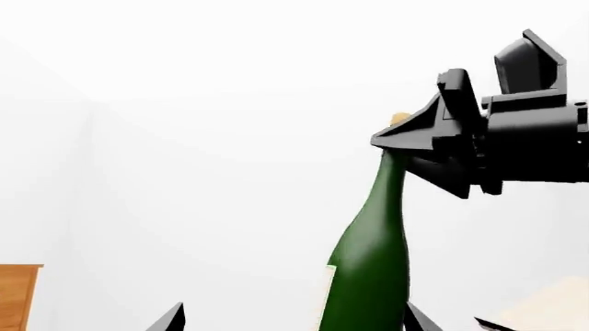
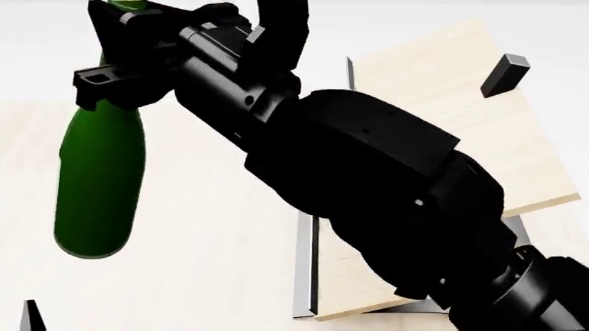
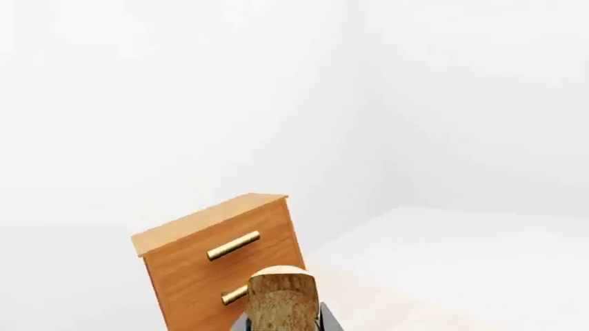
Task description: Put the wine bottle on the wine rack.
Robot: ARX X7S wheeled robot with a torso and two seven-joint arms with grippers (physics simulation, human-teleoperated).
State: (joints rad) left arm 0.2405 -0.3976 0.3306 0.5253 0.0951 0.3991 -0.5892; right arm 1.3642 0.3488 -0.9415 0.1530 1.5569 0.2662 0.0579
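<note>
The wine bottle (image 2: 99,186) hangs below the right end effector (image 2: 124,48), which is clamped on its neck just under the cork (image 3: 281,300), lifted above the pale counter (image 2: 212,227). In the left wrist view the bottle's green body (image 1: 368,269) rises to those dark fingers (image 1: 418,134). Only the two fingertips of the left end effector (image 1: 294,318) show, set well apart with nothing between them. To the right of the gripping end effector, the wine rack (image 2: 442,103) lies on the counter, apart from the bottle, its black peg (image 2: 504,74) near the far edge. A drawer cabinet (image 3: 216,262) stands beyond the cork.
</note>
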